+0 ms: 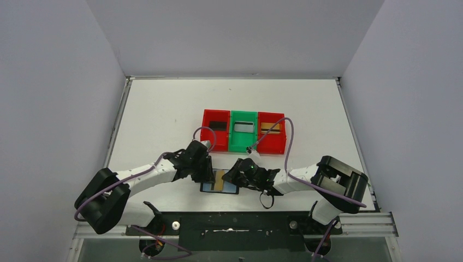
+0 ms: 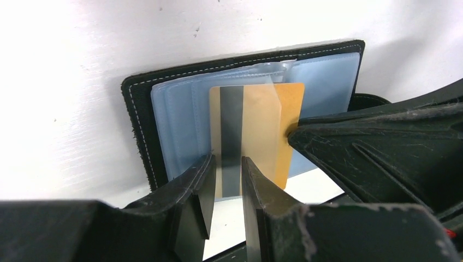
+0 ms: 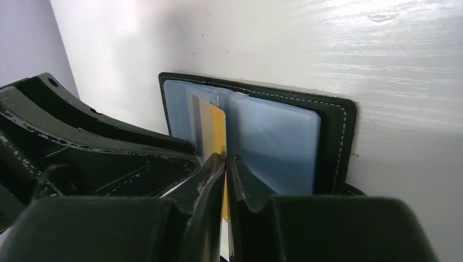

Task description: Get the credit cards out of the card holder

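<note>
The card holder (image 1: 233, 190) lies open near the table's front edge, black with grey-blue pockets; it also shows in the left wrist view (image 2: 139, 109) and the right wrist view (image 3: 333, 136). A gold credit card (image 1: 219, 180) with a black stripe sticks partly out of a clear pocket (image 2: 262, 131). My right gripper (image 1: 240, 176) is shut on that card's edge (image 3: 218, 131), with its fingers pinched together (image 3: 225, 164). My left gripper (image 1: 207, 173) is at the wallet's left side, its fingers a narrow gap apart over the card's black stripe, holding nothing.
Three small trays stand in a row behind the wallet: a red one (image 1: 206, 131), a green one (image 1: 233, 143) and a red one (image 1: 282, 143), each with a card inside. The right gripper's body (image 2: 371, 153) crowds the left wrist view.
</note>
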Controlling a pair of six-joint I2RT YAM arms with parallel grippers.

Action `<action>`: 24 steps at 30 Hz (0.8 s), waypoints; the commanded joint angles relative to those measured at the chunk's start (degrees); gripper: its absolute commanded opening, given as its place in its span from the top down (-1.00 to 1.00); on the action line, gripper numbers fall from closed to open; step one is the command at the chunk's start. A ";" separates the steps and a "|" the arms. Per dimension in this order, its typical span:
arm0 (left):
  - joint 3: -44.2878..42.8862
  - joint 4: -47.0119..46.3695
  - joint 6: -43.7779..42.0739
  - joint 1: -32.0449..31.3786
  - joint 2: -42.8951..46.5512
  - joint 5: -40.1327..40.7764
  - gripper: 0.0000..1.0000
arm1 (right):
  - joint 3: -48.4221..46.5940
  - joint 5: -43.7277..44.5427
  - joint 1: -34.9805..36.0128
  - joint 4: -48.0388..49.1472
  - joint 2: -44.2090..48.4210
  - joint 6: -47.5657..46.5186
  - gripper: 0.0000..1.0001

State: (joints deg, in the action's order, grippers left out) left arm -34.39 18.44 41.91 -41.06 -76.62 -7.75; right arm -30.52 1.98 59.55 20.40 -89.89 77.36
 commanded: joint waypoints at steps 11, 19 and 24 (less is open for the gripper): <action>2.05 -1.12 0.57 -0.16 1.42 0.28 0.55 | 0.44 -0.25 -0.66 4.13 -0.90 2.81 0.28; 1.87 -1.16 0.37 -0.16 1.33 0.21 0.56 | 2.25 -0.87 -0.62 9.72 -0.97 2.42 0.25; 2.19 -1.26 0.72 -0.16 2.13 0.27 0.56 | 2.51 -1.97 -0.18 13.62 -2.53 2.44 0.39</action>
State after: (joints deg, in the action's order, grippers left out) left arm -33.12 17.37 42.81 -41.15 -75.66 -7.55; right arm -28.53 0.38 59.22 27.79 -91.61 80.01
